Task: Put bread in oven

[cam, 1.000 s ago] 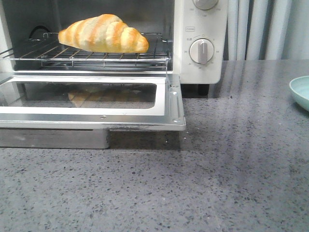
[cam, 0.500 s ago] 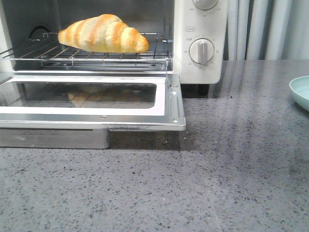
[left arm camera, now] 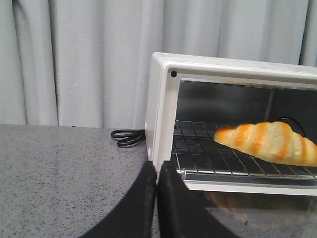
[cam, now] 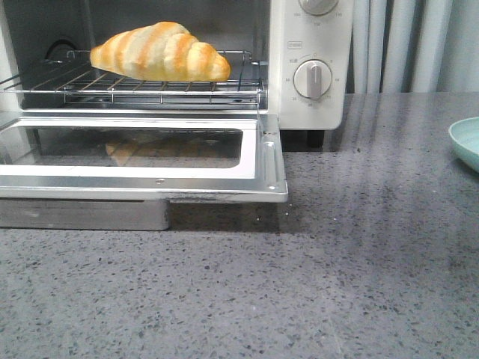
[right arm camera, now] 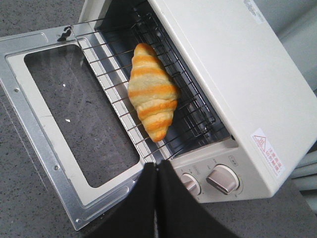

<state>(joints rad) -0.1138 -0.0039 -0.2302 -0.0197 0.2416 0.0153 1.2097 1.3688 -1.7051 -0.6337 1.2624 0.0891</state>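
Note:
The bread [cam: 161, 51], a golden-orange croissant with pale stripes, lies on the wire rack [cam: 135, 86] inside the cream-white oven [cam: 310, 45]. The glass door [cam: 142, 153] hangs open and flat toward me. The bread also shows in the left wrist view [left arm camera: 267, 143] and the right wrist view [right arm camera: 151, 96]. My left gripper [left arm camera: 157, 171] is shut and empty, low beside the oven's left front corner. My right gripper [right arm camera: 156, 168] is shut and empty, above the door's right corner near the knobs [right arm camera: 223, 179]. Neither gripper shows in the front view.
A pale green dish [cam: 465, 142] sits at the right edge of the grey speckled counter [cam: 337, 284]. A black power cord [left arm camera: 128, 137] lies coiled left of the oven. Grey curtains [left arm camera: 74, 59] hang behind.

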